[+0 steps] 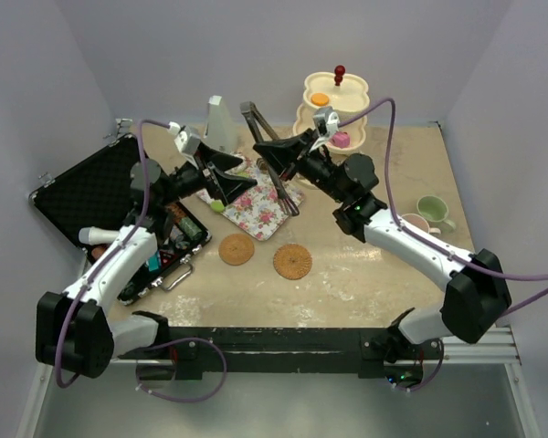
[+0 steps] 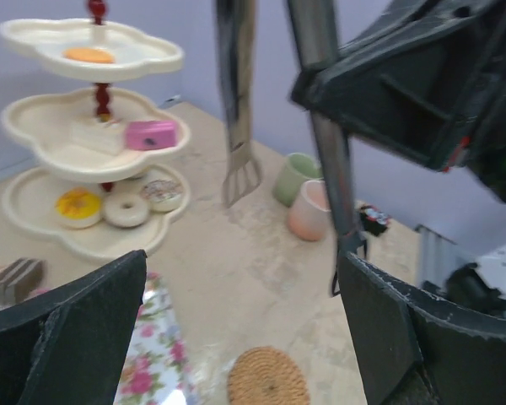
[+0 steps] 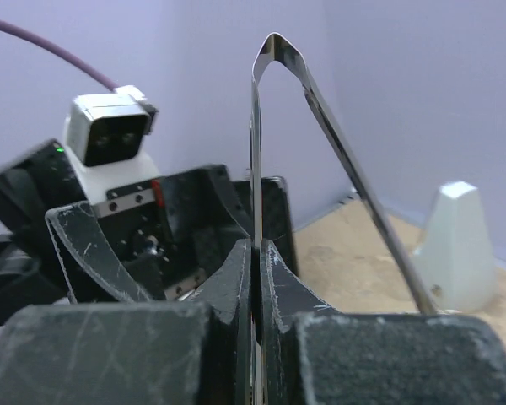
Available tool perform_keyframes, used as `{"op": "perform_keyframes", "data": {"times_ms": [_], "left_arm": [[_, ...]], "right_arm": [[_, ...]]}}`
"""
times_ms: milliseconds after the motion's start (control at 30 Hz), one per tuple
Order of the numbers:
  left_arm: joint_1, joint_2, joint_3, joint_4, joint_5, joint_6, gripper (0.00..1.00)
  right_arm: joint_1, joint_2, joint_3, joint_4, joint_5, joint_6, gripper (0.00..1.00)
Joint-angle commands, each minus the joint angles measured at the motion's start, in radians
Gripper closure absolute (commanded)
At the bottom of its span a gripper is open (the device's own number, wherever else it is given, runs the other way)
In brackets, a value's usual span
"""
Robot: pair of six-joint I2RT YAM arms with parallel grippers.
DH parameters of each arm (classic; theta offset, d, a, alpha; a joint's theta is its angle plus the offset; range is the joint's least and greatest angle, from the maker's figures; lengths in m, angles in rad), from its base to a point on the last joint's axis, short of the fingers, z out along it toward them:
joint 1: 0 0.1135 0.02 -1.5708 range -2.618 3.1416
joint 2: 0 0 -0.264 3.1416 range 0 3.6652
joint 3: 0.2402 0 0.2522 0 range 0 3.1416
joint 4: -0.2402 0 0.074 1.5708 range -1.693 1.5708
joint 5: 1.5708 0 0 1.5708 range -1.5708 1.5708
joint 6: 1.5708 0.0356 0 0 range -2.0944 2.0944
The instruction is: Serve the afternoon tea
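My right gripper (image 3: 255, 253) is shut on one arm of a pair of metal tongs (image 3: 255, 152); the other arm splays free to the right. The tongs (image 1: 267, 151) hang tilted over the flowered cloth (image 1: 260, 208). My left gripper (image 1: 242, 180) stands open beside them with nothing between its fingers (image 2: 84, 321). The cream three-tier stand (image 1: 351, 95) at the back carries an orange pastry (image 2: 89, 55), a pink cake (image 2: 150, 133) and several donuts on the lowest tier. A brown cake (image 2: 15, 280) lies on the cloth. Green mug (image 1: 432, 210) and pink mug (image 1: 411, 224) stand right. Two woven coasters (image 1: 237, 249) (image 1: 292, 261) lie in front.
An open black case of tools (image 1: 91, 193) lies at the left under my left arm. A grey pyramid-shaped object (image 1: 218, 123) stands at the back behind the cloth. The two arms are close together over the cloth. Walls close in the table on three sides.
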Motion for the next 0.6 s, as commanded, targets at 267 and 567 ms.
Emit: {"op": "perform_keyframes", "data": {"times_ms": [267, 567], "left_arm": [[-0.086, 0.112, -0.094, 0.574, 0.244, -0.381, 0.1], [-0.102, 0.167, -0.124, 0.79, 0.26, -0.551, 0.51]], "right_arm": [[0.035, 0.047, -0.079, 0.418, -0.201, 0.169, 1.0], [0.041, 0.061, -0.092, 0.447, -0.21, 0.185, 1.0]]}}
